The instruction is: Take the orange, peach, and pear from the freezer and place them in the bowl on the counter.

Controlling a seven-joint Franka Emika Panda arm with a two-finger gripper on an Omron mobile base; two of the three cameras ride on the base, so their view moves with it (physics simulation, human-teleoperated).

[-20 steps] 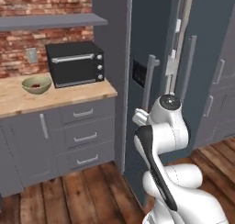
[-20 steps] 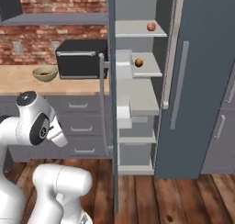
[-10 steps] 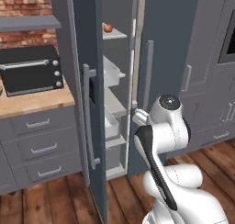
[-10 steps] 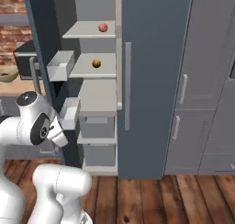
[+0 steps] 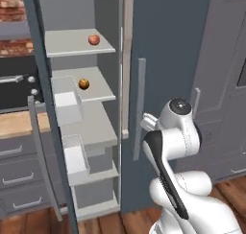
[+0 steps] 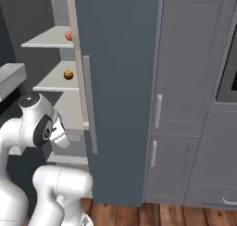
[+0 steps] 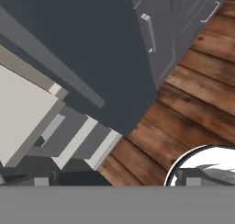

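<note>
Left base view shows the freezer (image 5: pixel 163 60) standing open, its dark slate door smooth and flat, with pale grey shelves inside and white box-shaped door bins (image 5: pixel 67 103) at the left. A salmon-pink peach (image 5: pixel 94 39) lies on the upper shelf; the orange (image 5: pixel 83 84), round and mottled, lies one shelf lower. Whether the gripper is open or closed, one cannot tell.

Freezer shelf (image 5: pixel 98 90) (orange (image 5: pixel 83 84) atop)
</note>
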